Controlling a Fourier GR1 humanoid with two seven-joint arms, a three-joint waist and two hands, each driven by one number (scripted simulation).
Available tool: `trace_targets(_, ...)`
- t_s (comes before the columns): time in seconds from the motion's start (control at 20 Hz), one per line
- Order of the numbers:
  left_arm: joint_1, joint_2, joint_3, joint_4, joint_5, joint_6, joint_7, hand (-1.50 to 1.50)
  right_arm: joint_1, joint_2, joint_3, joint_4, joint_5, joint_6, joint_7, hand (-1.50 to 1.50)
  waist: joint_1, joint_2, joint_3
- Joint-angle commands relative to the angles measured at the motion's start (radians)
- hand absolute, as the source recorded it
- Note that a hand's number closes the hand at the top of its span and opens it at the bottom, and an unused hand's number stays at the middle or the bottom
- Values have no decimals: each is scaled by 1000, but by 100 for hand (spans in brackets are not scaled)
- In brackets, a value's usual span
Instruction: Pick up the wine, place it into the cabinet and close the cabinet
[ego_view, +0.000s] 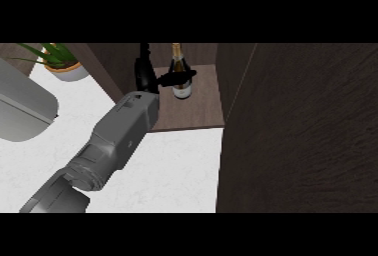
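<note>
A grey forearm stretches from the lower left into the open cabinet (199, 117), its black hand (148, 75) raised with fingers (181, 76) curled round the wine bottle (179, 70). The slim, dark glass bottle with a pale label stands upright near the back edge of the brown wooden shelf.

Even, soft light on the white counter (184, 165); dim, shadowed cabinet (196, 107) interior.

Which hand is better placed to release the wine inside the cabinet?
Left: its black hand curls round the dark glass wine bottle inside the brown cabinet; no right hand shows.
</note>
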Motion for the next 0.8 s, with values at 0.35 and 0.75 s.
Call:
trace_targets(0.35,11,40,20,6,-25,-127,-78,-150,43,3,26,-120,-29,-3,40,-150,9,5,-3)
trace_targets(0.75,55,6,43,-96,-26,-229,-144,-150,128,-12,62,-189,-5,0,41,-150,44,-16,-2)
